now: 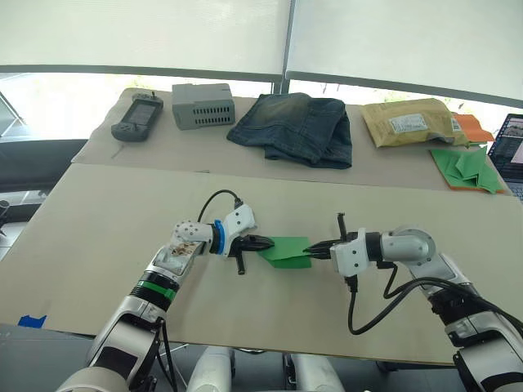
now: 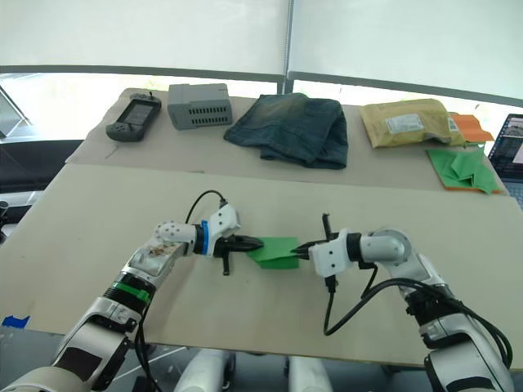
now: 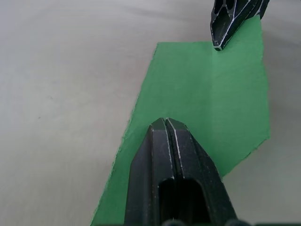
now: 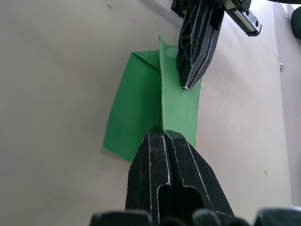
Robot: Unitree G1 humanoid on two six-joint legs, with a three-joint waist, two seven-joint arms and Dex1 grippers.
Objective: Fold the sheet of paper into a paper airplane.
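The sheet of paper is bright green and lies partly folded on the beige table, between my two grippers. A crease runs along it, and one layer overlaps another. My left gripper is shut, and its tip rests on the sheet's left end. From the opposite side my right gripper meets the paper, also shut, with its tip on the crease at the right end. The two tips point at each other a short way apart.
Along the far table lie a black handheld controller, a grey box, folded blue jeans and a padded envelope. A heap of green paper pieces with an orange sheet is at the far right, beside a laptop.
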